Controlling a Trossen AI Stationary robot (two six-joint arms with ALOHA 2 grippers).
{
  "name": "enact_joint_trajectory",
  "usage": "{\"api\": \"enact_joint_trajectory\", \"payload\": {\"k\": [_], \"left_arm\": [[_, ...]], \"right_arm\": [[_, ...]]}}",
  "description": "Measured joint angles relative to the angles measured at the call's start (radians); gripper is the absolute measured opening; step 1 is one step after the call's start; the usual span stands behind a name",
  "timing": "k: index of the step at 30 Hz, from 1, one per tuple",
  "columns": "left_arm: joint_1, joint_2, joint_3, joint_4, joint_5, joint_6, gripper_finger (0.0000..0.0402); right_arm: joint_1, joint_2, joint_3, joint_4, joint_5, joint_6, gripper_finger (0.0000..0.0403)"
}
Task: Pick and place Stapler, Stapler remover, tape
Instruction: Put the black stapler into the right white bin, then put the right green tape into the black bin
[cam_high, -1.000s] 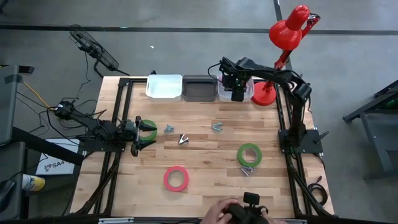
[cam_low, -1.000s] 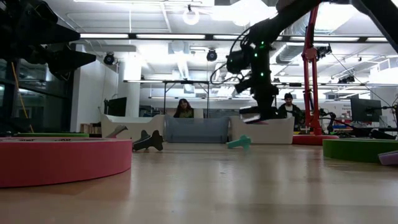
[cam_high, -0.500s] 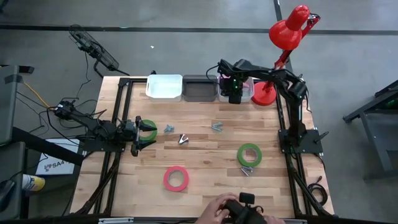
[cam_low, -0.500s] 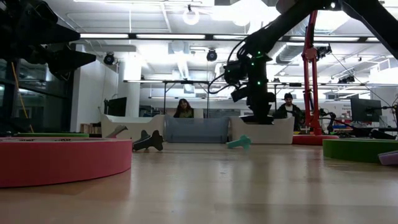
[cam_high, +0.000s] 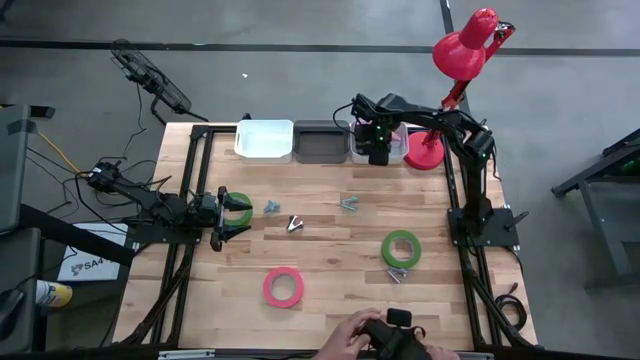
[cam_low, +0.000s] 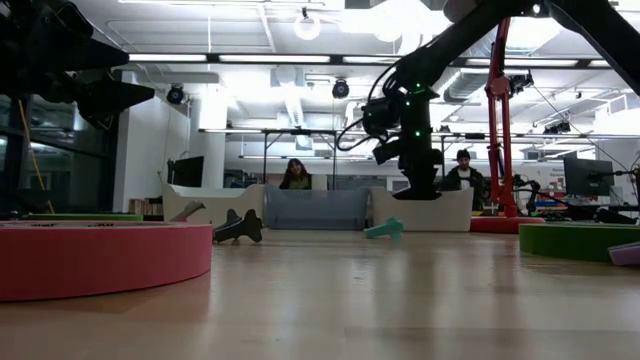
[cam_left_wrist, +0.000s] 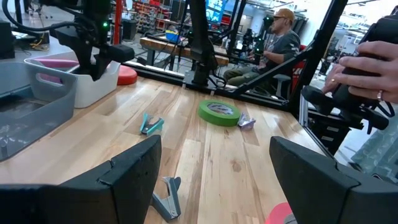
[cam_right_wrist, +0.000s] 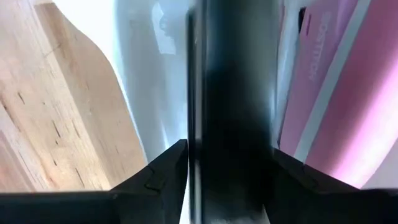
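High view: the pink tape roll (cam_high: 283, 287) is lying flat nearest, a green roll (cam_high: 401, 248) beyond. The left gripper (cam_high: 222, 213) is waiting with fingers apart by another green roll (cam_high: 238, 208). Farthest, the right gripper (cam_high: 378, 152) is letting go of a dark stapler (cam_right_wrist: 231, 112), lengthwise between its fingers, inside the white bin (cam_high: 392, 148).

pink tape (cam_high: 283, 287), green tape (cam_high: 401, 248), red lamp (cam_high: 462, 52)

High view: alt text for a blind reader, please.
Seen from above, the right gripper reaches into the rightmost bin at the table's far edge. The left gripper rests beside a green tape roll; another green roll and a pink roll lie nearer.
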Motion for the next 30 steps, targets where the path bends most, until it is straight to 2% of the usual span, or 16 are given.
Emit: {"api": "enact_joint_trajectory", "payload": {"k": [22, 30], "left_arm": [[0.000, 0.000, 0.000, 0.000, 0.000, 0.000, 0.0296], [0.000, 0.000, 0.000, 0.000, 0.000, 0.000, 0.0296]], "right_arm": [[0.000, -0.001, 0.000, -0.002, 0.004, -0.002, 0.0172], [0.000, -0.015, 0.000, -0.007, 0.040, 0.023, 0.0220]]}}
